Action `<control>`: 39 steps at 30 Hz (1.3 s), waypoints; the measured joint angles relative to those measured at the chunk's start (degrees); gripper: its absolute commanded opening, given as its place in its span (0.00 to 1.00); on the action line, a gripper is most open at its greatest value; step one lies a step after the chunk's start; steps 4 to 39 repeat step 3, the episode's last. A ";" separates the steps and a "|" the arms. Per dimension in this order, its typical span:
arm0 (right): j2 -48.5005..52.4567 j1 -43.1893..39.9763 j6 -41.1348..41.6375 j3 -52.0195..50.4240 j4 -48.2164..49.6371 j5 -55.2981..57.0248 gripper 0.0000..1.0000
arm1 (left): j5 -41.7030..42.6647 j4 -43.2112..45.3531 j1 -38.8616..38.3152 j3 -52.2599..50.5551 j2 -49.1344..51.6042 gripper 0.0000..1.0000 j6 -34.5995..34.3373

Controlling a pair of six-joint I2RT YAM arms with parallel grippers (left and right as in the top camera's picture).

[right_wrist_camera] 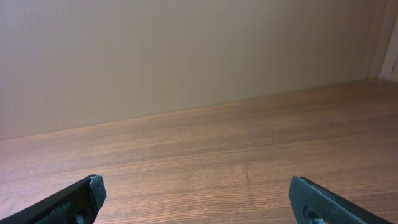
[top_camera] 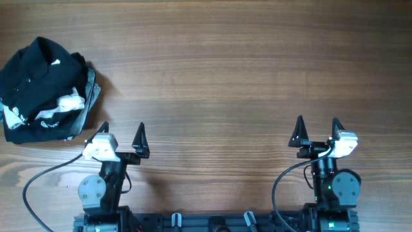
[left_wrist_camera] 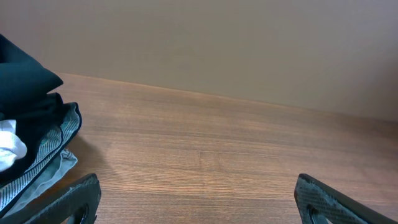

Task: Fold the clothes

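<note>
The clothes (left_wrist_camera: 28, 112) run off the left wrist view's left edge; overhead, their white marks (top_camera: 14, 116) are too small to read.

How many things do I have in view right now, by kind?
Crumpled heap of mostly black soft-fabric clothes, white and grey bits showing: 1 (separate garments cannot be told)
Open two-finger tools: 2, left tool and right tool
Brown wooden table: 1
Total: 4
</note>
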 measured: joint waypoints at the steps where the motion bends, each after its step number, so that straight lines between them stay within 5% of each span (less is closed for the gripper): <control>1: 0.00 0.00 0.00 0.00 -0.02 0.00 1.00 | 0.00 0.00 0.00 0.00 0.00 1.00 0.00; 39: 0.00 0.00 0.00 0.00 0.00 0.00 1.00 | 0.00 0.00 0.00 0.00 0.00 1.00 0.00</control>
